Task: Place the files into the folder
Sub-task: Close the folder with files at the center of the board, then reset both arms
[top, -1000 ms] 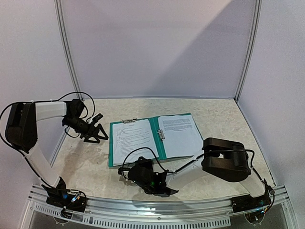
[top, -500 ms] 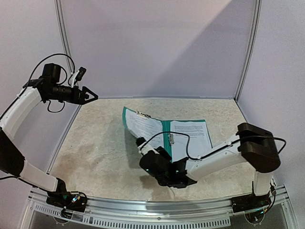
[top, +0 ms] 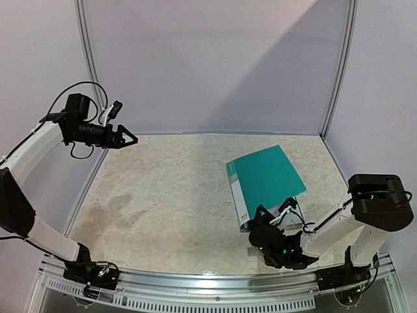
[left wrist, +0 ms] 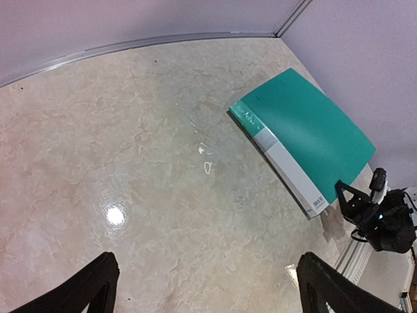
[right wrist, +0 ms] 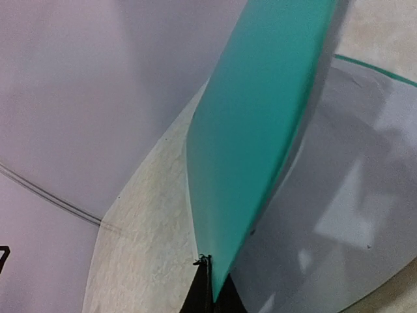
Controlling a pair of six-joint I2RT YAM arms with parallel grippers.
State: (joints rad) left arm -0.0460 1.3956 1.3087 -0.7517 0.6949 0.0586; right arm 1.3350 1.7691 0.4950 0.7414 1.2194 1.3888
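Right gripper (top: pixel 260 218) sat at the near edge of the folder (top: pixel 266 177), just right of the spine corner. Its claw was pressed together on the edge of the teal cover. In the right wrist view the thin cover edge ran down into the dark fingertips (right wrist: pixel 203 295).

From the same view, the cover was tilted up off what lay under it and cast a shadow there. The files (right wrist: pixel 365 169) showed below it as a pale sheet surface inside the folder. The print was too blurred to read. A teal line of the back cover edged the sheets on the far side.

From above, the folder looked almost closed, cover side up. It lay at an angle on the beige marbled tabletop (top: pixel 163 195). The white label strip (left wrist: pixel 290 173) ran along the spine on the folder's left side.

Left of the folder the tabletop carried a bright glare spot (left wrist: pixel 115 215).

Left gripper (top: pixel 130 139) was held high, well apart from the folder and far to its left, near the back left corner. Claw was spread wide and held nothing. Both dark fingers (left wrist: pixel 91 290) framed the bottom of the left wrist view, which looked down toward the folder.

Beyond the folder stood pale lilac wall panels (top: pixel 215 65).
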